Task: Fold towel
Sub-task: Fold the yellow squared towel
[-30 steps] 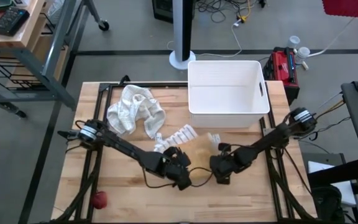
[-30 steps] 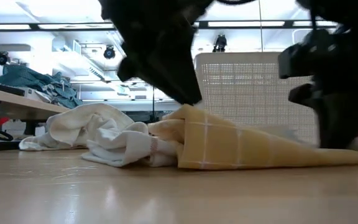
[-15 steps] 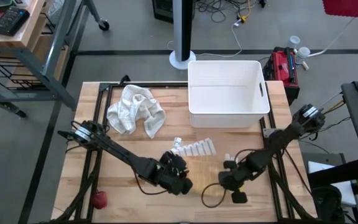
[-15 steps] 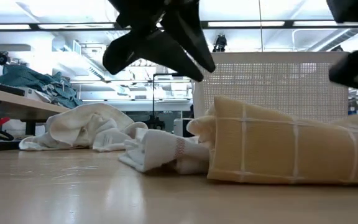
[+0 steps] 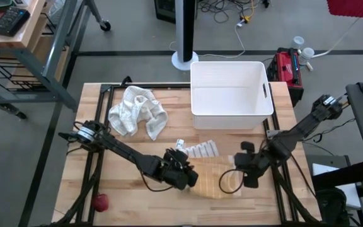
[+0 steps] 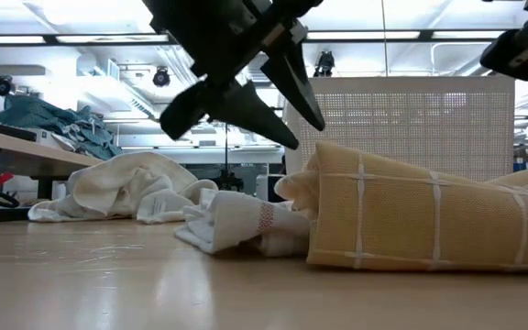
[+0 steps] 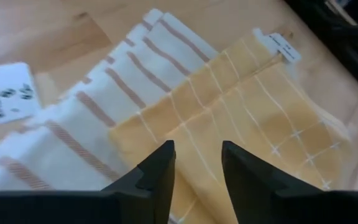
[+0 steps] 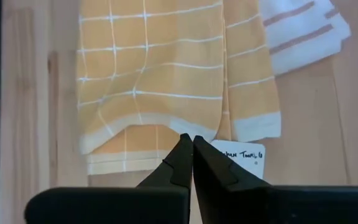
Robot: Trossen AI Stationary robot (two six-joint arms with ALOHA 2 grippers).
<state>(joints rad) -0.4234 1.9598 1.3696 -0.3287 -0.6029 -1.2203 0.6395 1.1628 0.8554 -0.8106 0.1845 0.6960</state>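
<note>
A yellow towel with a white grid (image 5: pixel 216 180) lies flat on the table in layers, near the middle front. Its far-left edge (image 7: pixel 135 127) overlaps a white towel with brown stripes (image 5: pixel 197 150). My left gripper (image 7: pixel 197 162) hovers open over the yellow towel's left part (image 6: pixel 356 202), clear of it in the low view. My right gripper (image 8: pixel 192 152) is shut and raised above the towel's right edge (image 8: pixel 148 127) and its label (image 8: pixel 238 152), with nothing in it.
A crumpled white towel (image 5: pixel 137 112) lies at the far left. A white bin (image 5: pixel 230 93) stands at the far edge, right of centre. A small red thing (image 5: pixel 99 202) sits at the near left corner. Bare wood shows along the near edge.
The yellow towel, earlier held up in a peak at its left end, has been drawn toward the near edge and now lies flat. My left gripper has let go, risen a little and rolled. My right gripper has risen and drawn back toward the table's right edge.
</note>
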